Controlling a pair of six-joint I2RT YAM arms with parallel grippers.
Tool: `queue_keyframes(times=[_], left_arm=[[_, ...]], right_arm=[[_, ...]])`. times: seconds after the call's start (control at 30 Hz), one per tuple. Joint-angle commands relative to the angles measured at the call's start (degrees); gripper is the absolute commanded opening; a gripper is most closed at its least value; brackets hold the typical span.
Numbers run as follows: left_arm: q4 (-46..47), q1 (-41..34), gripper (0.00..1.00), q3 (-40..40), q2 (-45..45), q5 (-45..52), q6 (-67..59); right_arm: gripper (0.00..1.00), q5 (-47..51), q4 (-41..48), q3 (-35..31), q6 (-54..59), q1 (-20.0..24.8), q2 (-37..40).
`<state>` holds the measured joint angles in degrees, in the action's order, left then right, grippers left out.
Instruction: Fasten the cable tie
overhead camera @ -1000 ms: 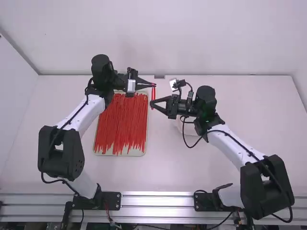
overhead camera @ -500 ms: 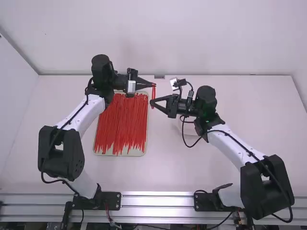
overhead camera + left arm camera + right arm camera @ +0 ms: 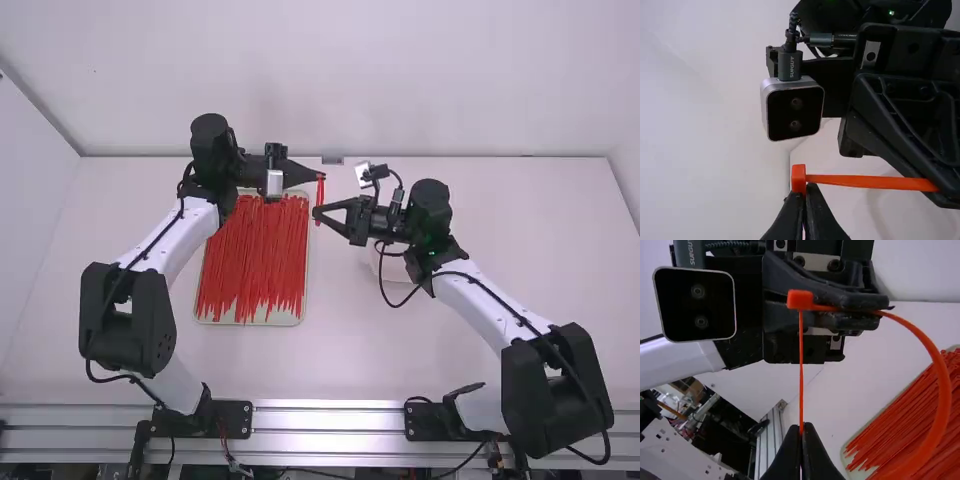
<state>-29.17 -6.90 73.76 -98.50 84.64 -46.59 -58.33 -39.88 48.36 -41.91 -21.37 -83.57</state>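
A red cable tie [image 3: 319, 195] hangs in the air between both grippers, above the far right corner of the tray. My left gripper [image 3: 317, 178] is shut on the strap just below its square head [image 3: 798, 176]. My right gripper [image 3: 315, 212] sits right below it, shut on the thin tail end [image 3: 801, 390], which points straight up at the head [image 3: 800, 299]. In the right wrist view the rest of the strap [image 3: 939, 375] bows out in a loop. The left wrist view shows the strap [image 3: 865, 182] running along the right gripper's finger.
A flat tray [image 3: 250, 321] holding a thick pile of red cable ties [image 3: 255, 250] lies under the left arm. A small white object [image 3: 388, 268] sits on the table beneath the right arm. Bare white table spreads to the right and front.
My right gripper has kept still. The left gripper has stayed where it was.
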Motion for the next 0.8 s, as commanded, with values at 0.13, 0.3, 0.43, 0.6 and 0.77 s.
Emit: queue_keyframes(times=[0.13,0.3,0.43,0.6,0.77], left_arm=[[-0.2,0.1,0.02,-0.5,-0.1,0.5,-0.8],[0.0,0.0,0.02,-0.6,-0.1,3.1,-0.9],[0.2,0.0,0.02,-1.2,-0.1,3.1,-0.8],[0.2,0.0,0.02,-2.6,-0.1,5.3,-1.0],[-0.1,-0.5,0.02,-3.9,-0.1,4.9,-1.0]], right_arm=[[0.0,-0.3,-0.7,0.0,-0.2,-0.1,-0.4],[0.0,-0.3,-3.1,0.0,-0.3,-0.1,-0.4],[0.0,-0.3,-3.0,0.0,-0.3,-0.1,-0.4],[0.0,0.0,-3.4,0.0,-0.3,0.3,-0.4],[0.0,-0.1,-3.5,0.0,-0.4,1.6,-0.4]])
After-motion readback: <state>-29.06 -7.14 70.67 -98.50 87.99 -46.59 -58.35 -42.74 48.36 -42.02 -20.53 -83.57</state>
